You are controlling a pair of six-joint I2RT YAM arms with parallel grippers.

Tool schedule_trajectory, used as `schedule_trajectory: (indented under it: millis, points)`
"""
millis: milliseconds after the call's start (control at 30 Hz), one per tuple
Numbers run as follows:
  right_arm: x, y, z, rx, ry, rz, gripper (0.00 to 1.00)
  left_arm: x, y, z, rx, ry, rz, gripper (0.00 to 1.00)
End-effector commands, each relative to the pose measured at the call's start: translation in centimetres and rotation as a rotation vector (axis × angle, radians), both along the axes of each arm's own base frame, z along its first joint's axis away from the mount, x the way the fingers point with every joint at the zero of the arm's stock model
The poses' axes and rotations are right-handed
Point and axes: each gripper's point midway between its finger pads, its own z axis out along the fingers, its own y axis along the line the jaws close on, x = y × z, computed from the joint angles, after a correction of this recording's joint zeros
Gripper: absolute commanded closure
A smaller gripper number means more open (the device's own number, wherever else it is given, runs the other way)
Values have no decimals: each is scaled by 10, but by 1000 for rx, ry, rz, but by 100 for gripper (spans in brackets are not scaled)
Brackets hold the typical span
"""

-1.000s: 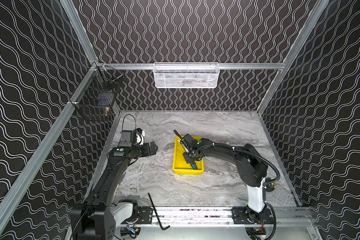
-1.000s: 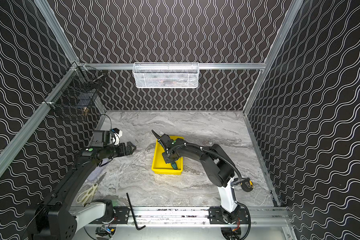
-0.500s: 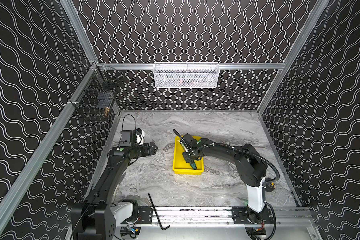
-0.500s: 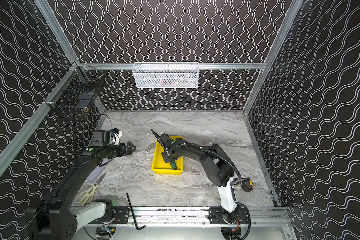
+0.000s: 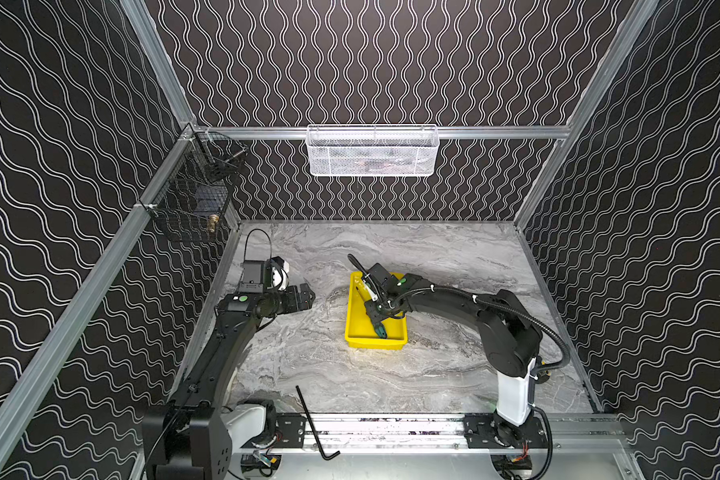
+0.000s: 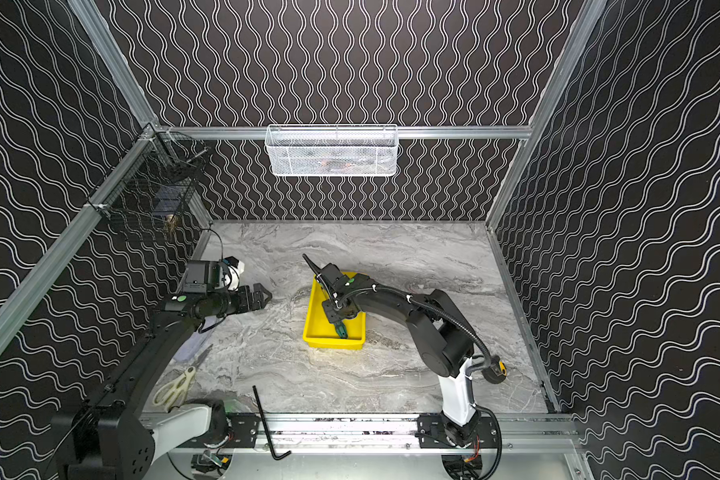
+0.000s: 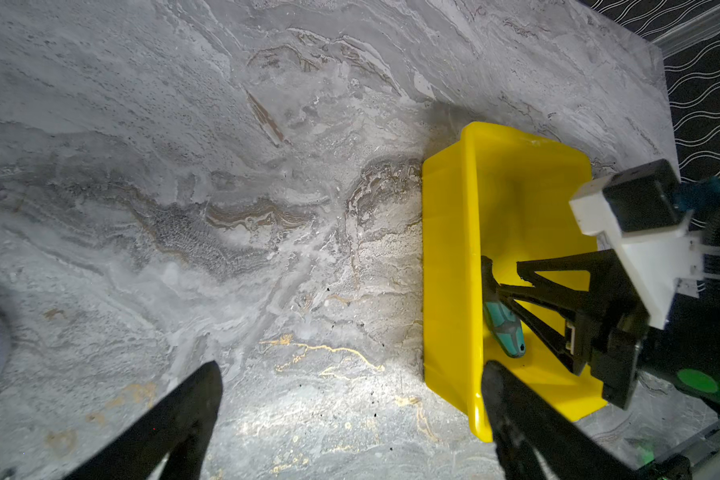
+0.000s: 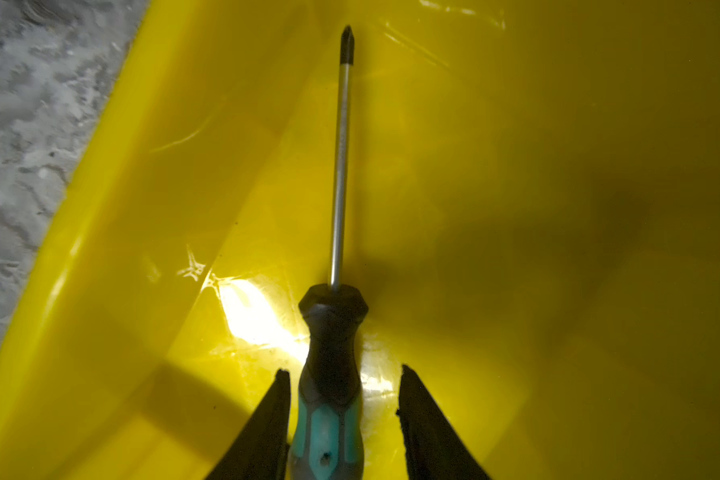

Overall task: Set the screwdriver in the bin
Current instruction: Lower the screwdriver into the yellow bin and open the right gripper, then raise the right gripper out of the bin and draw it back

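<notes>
While my right jaws hang low inside the bin [image 5: 352,309], both top views show the screwdriver [image 5: 380,331] lying on its floor, teal handle toward the near end wall. My left jaws hover over the table [image 5: 308,374], well apart from the bin.

From the left wrist, those left jaws are spread wide and empty, and the screwdriver [image 7: 508,328] lies just beside the bin's [image 7: 445,270] long wall.

From the right wrist, my right jaws stand partly open either side of the handle, with a clear gap on one side, gripping nothing. If I lift out crooked, a tip could catch the handle and drag it up, or shove the light bin. It has a slim bright shaft, a dark cross tip, a black collar and a teal-and-grey grip with a small hole.
</notes>
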Motion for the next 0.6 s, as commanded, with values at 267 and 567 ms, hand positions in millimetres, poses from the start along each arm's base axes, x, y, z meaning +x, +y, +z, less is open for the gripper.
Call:
schedule_trajectory:
  millis: [267,567]
  points:
    - [0,4,82,156,-123,20,55,2,4,6,23,-27,7,1]
    - [0,-19,103,211,-161,-10,53,-1,8,9,37,-42,24,1]
